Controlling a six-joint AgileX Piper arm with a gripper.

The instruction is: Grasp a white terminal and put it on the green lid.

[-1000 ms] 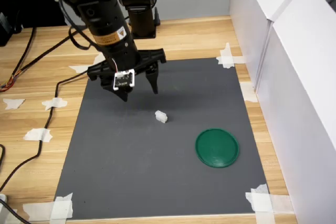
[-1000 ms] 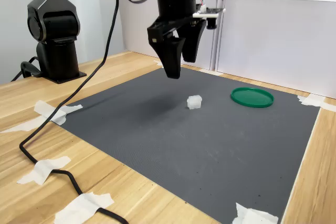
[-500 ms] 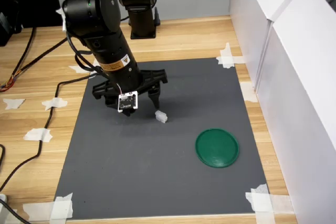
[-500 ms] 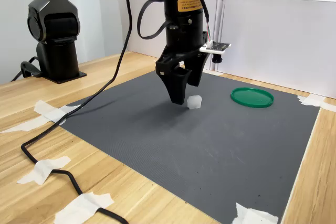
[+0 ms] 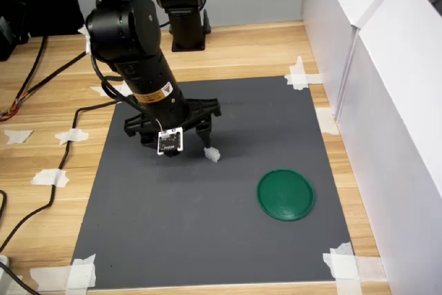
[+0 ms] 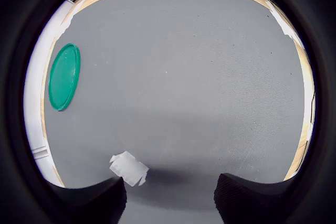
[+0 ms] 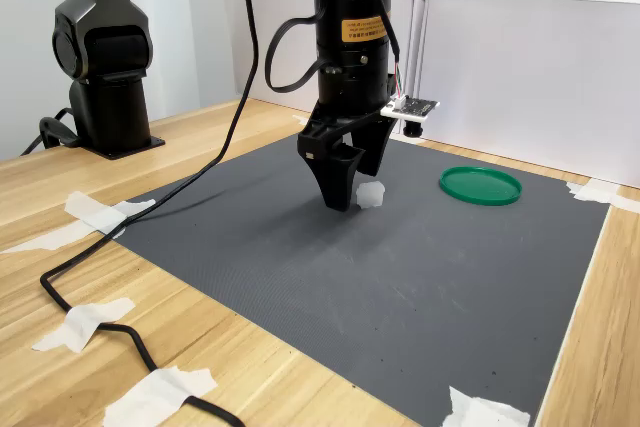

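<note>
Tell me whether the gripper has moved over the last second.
Yes. In the first exterior view the gripper has dropped toward the gray mat and now stands open beside the white terminal, which lies where it was.

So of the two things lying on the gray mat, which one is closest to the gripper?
The white terminal, the tiny white block right beside the open gripper. The green lid, a flat round disc, lies well apart, toward the first exterior view's lower right.

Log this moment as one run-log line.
phase: approach | gripper: open, low over mat | white terminal: on mat, ungrasped | green lid: bare
</note>
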